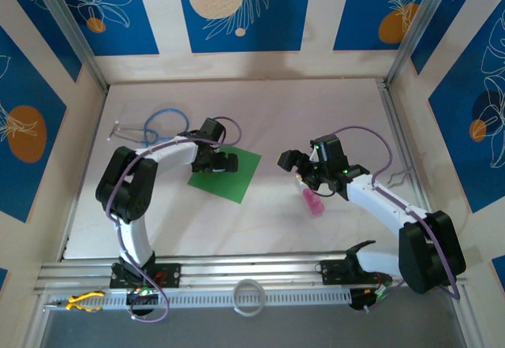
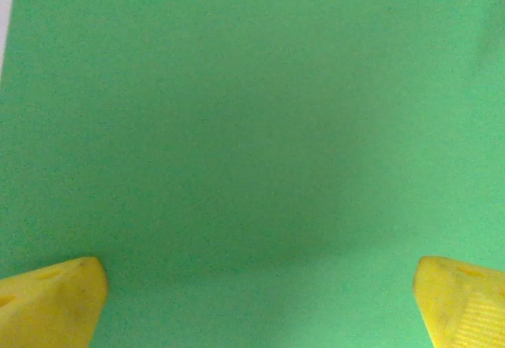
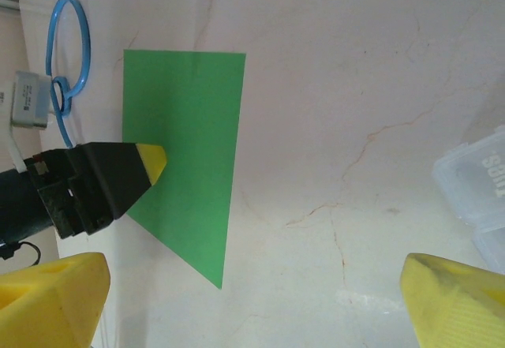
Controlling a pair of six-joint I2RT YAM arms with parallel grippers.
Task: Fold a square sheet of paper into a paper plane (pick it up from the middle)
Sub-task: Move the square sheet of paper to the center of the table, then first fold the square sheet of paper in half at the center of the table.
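White ring (image 1: 250, 297), yellow-handled pliers (image 1: 83, 301) on near rail | right gripper (image 3: 252, 289) jaws wide apart, empty, near pink bottle (image 1: 313, 201) | left gripper (image 2: 259, 285) jaws wide apart, nothing clamped, low over middle of square sheet of paper (image 1: 241, 178) | sheet flat on table (image 1: 316, 111), left of centre | blue-tubed stethoscope (image 1: 166, 112) beyond, far left

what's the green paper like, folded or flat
Flat, unfolded: the square sheet of paper lies spread on the table, no crease visible in either wrist view.
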